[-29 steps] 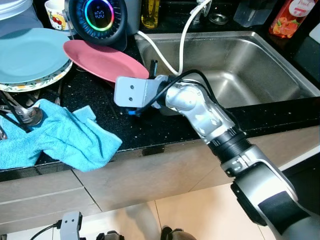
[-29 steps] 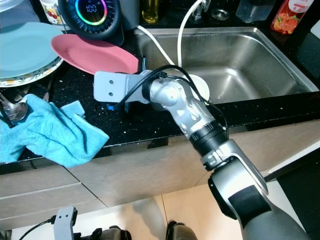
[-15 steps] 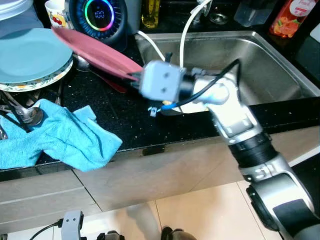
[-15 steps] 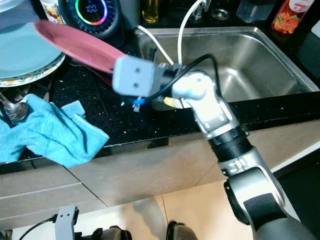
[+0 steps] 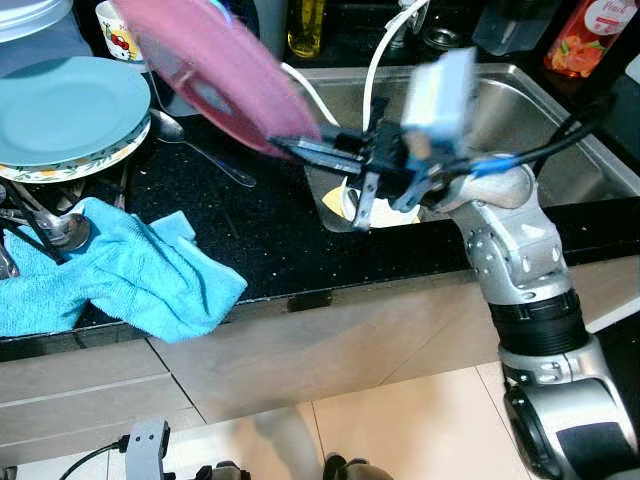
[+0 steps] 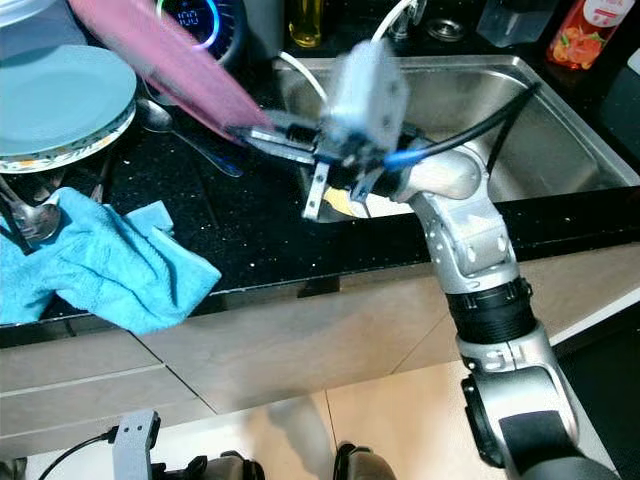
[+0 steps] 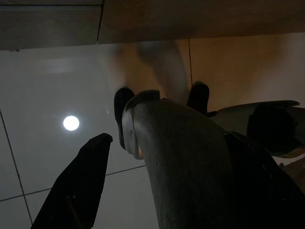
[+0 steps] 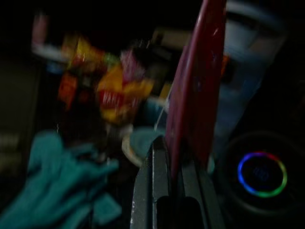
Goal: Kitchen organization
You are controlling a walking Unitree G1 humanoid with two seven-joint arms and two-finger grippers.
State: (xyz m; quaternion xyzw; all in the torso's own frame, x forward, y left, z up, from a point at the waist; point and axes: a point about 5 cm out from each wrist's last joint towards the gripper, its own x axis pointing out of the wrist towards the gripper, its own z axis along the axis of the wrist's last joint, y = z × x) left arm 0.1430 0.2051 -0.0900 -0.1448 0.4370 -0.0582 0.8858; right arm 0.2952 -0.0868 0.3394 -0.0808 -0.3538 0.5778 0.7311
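The right gripper (image 5: 300, 148) has its fingers clamped on the rim of the pink plate (image 5: 215, 72), holding it tilted in the air above the black worktop (image 5: 260, 240), beside the sink's (image 5: 560, 150) left edge. The blue plate (image 5: 70, 110) sits stacked near the worktop's back left corner, the blue towel (image 5: 130, 275) at its front edge. The left gripper (image 7: 76, 191) hangs over the floor, fingers apart.

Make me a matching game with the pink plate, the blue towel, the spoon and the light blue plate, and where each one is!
Things:
1. pink plate
2. blue towel
3. spoon
4. light blue plate

Places:
A. lying bare on the black counter, beside the plate stack
B. on top of the plate stack
C. held tilted in the air by the right tool
D. crumpled at the counter's front edge

Pairs: 1-C, 2-D, 3-A, 4-B
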